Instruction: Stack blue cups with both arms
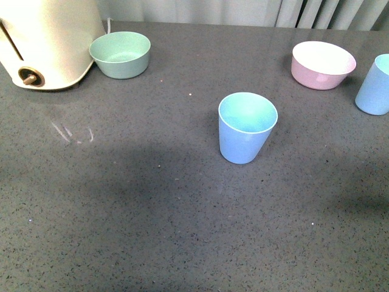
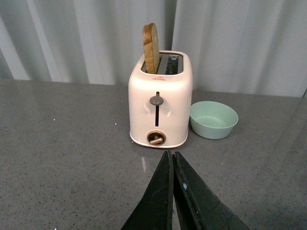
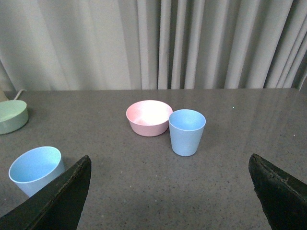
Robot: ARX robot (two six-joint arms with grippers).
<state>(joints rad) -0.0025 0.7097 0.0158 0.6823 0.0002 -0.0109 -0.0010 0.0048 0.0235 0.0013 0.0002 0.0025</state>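
- The centre blue cup [image 1: 247,128] stands upright, mouth open upward, near the middle of the dark grey speckled countertop [image 1: 152,231]. It is clear of every other item. Its outside is matte light blue and its inside a paler aqua.
- The second blue cup [image 1: 374,85] stands upright at the right edge of the front view, partly cut off by the frame. It is well apart from the centre cup. No printing shows on either cup.
- The pink bowl [image 1: 323,64], white inside, sits just beside the second cup on its left and slightly further back. In the right wrist view the two look very close; whether they touch cannot be told.
- Right gripper [image 3: 169,165]: its jaws are spread wide, one black finger at each lower corner of its wrist view, with bare countertop between them. It holds nothing. Both cups lie ahead of it.
- Left gripper [image 2: 171,155]: its jaws are pressed together, with only a thin seam between the black fingers. It points toward the toaster.
- The cream toaster [image 2: 160,108] stands at the far left of the countertop, with a slice of bread [image 2: 152,48] upright in one slot. Its front carries a grey lever [image 2: 156,100] and a brown dial [image 2: 155,139].
- A small red mark [image 2: 156,77] sits just below the toaster's slots; it is too small to read.
- The mint green bowl [image 2: 214,120] rests just beside the toaster, on the cups' side.
- A pale pleated curtain [image 3: 192,43] hangs behind the countertop.
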